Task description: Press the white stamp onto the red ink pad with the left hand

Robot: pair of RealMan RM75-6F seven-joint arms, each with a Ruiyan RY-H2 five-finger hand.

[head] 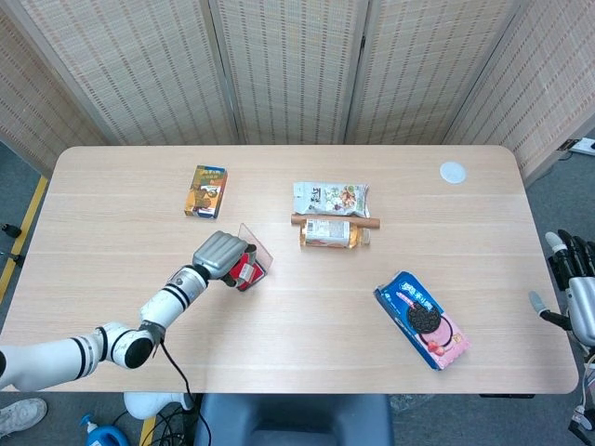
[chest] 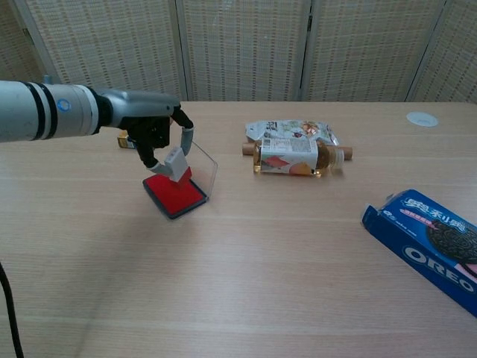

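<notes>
My left hand (chest: pixel 149 130) (head: pixel 219 255) holds the white stamp (chest: pixel 176 162) between its fingers, lifted clear above the red ink pad (chest: pixel 176 195). The stamp (head: pixel 243 263) is tilted and its underside looks red with ink. The pad (head: pixel 249 276) lies in a dark tray with its clear lid (chest: pixel 203 162) standing open on the far side. My right hand (head: pixel 575 279) hangs off the table's right edge, fingers apart and holding nothing.
A snack bag and a bottle (chest: pixel 292 156) lie behind the table's middle. A blue Oreo box (chest: pixel 432 242) sits at the front right. A small yellow box (head: pixel 206 190) lies behind the pad, and a white disc (head: pixel 453 171) lies far right.
</notes>
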